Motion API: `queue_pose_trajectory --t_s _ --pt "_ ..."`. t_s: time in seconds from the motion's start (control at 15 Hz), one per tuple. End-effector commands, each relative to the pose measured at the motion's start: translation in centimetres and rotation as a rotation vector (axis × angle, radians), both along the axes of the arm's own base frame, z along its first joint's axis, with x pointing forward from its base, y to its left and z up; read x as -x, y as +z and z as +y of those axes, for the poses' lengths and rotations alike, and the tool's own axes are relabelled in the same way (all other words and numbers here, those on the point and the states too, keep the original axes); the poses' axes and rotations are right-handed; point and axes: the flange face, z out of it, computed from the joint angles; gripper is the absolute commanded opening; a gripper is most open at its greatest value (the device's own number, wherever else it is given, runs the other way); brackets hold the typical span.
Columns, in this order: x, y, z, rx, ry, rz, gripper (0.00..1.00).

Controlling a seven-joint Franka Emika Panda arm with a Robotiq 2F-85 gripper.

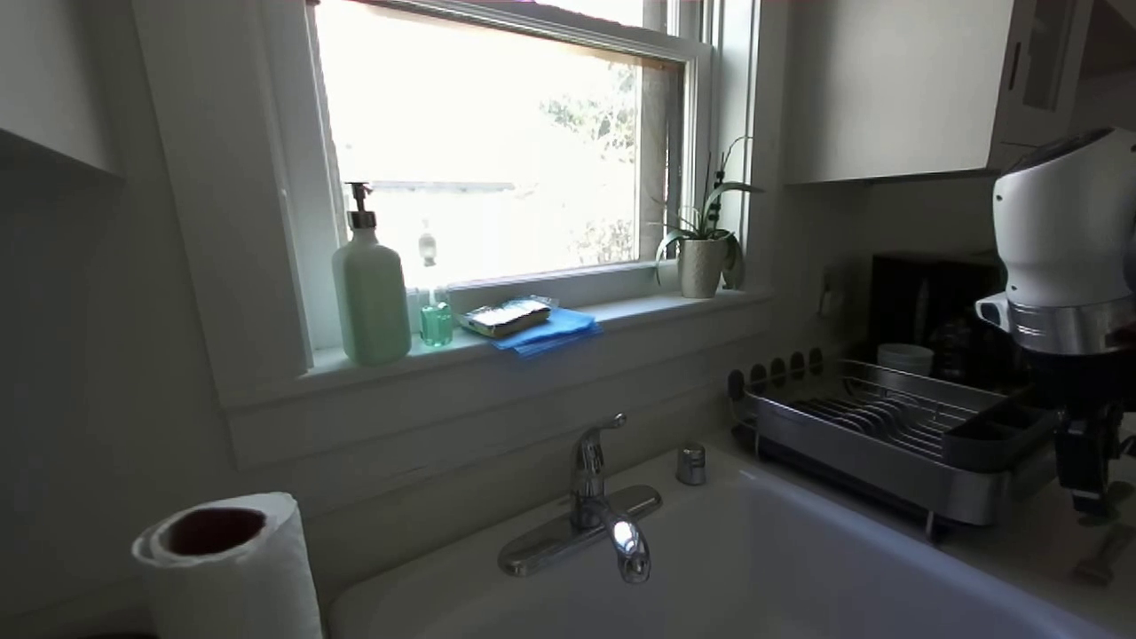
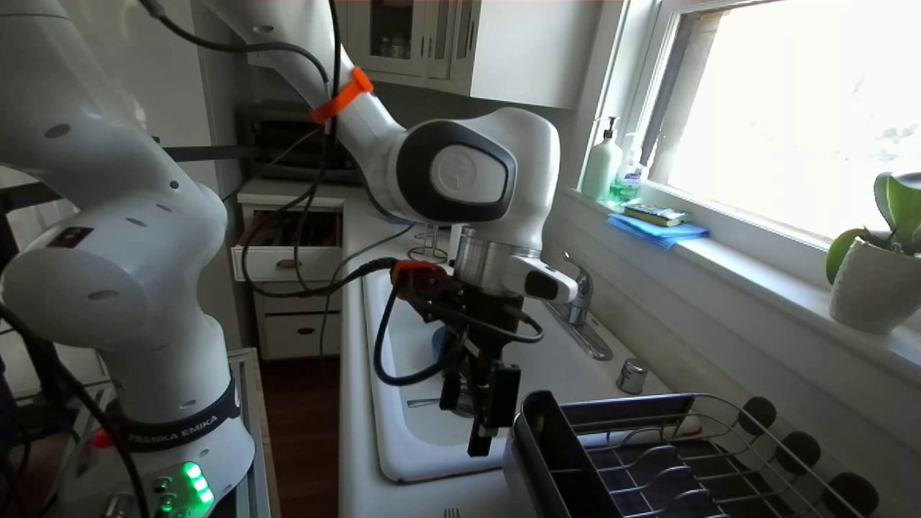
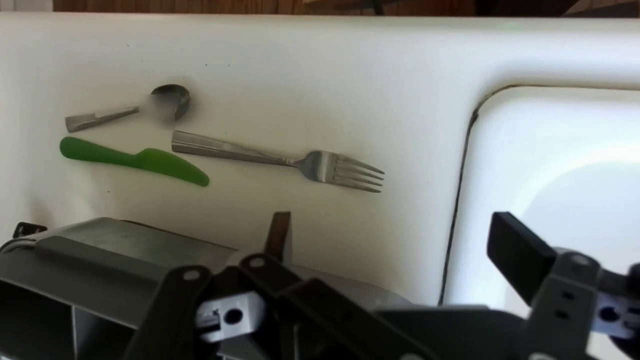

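1. On the white desk (image 3: 300,65), a steel fork (image 3: 307,166) lies flat, apart from the jaws of the gripper (image 3: 392,230); in the wrist view it sits above the gap, nearer the jaw on the left, tines pointing toward the sink (image 3: 500,125).
2. The jaws stand wide apart and hang downward beside the dish rack (image 3: 110,235); in the wrist view one jaw overlaps the rack's side, the other the sink.
3. Left of the fork lie a green knife (image 3: 135,160) and a spoon (image 3: 175,95), its middle blurred; the knife's tip sits just below the fork's handle.
4. Fork and knife show at full length only in the wrist view; an exterior view catches just the tines (image 2: 451,513), at its lower edge.
5. Both exterior views add the faucet (image 1: 587,479), green soap bottle (image 1: 371,302), blue cloth (image 1: 555,331) and potted plant (image 1: 701,269), the last three on the windowsill (image 1: 635,309).
6. In an exterior view, a white cup (image 1: 905,358) stands behind the dish rack; in an exterior view too, a drawer (image 2: 259,267) stands open beyond the sink.
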Motion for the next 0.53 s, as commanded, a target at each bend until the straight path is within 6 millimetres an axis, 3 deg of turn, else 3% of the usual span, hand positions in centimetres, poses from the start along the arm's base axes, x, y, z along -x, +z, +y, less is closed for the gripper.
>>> queue_pose_trajectory --t_s 0.0,0.47 --pt "-0.3 -2.0 -1.2 0.021 -0.019 -0.081 1.0" --pt "0.5 -6.0 -3.6 0.015 -0.02 -0.112 1.0"
